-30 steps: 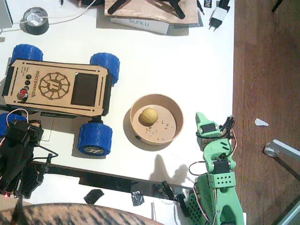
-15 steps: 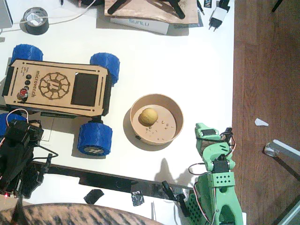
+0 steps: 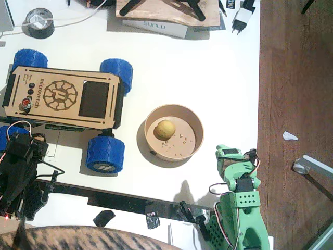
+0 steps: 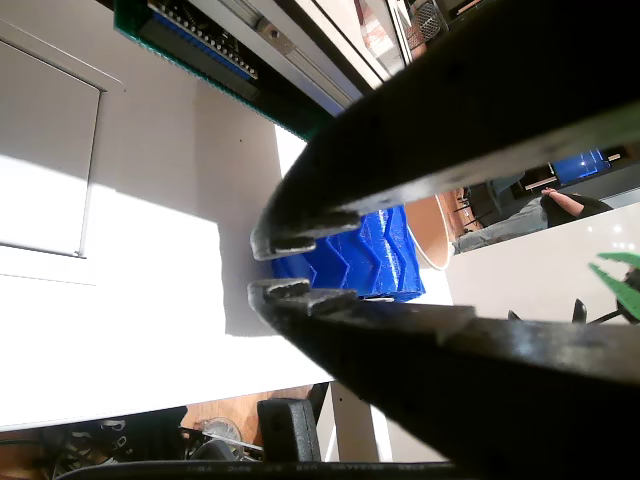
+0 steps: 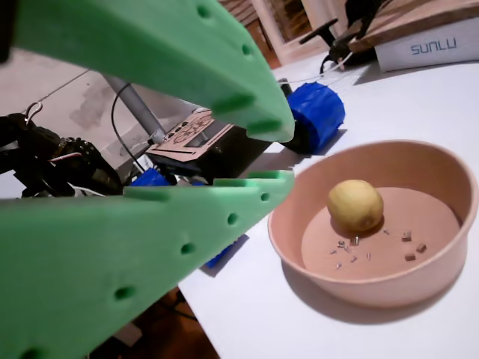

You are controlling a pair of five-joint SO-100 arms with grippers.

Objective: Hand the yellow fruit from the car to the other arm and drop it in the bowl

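Now yellow fruit (image 3: 165,128) inside bowl (image 3: 193,123) — both claws empty.

Colours and patterns, fixed view

Dull yellow fruit (image 3: 165,128) in tan bowl (image 3: 193,123); light plywood car (image 3: 62,97), blue wheels, black panel; bright green arm (image 3: 239,208) lower right; white table (image 3: 208,73).

Fixed view: overhead, facing down. Wrist views: low, close; both share bowl (image 3: 173,132), blue wheel (image 4: 355,262).

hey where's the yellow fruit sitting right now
In the fixed view the yellow fruit lies inside the bowl, on the left part of its floor, right of the car and above the green right arm's gripper.
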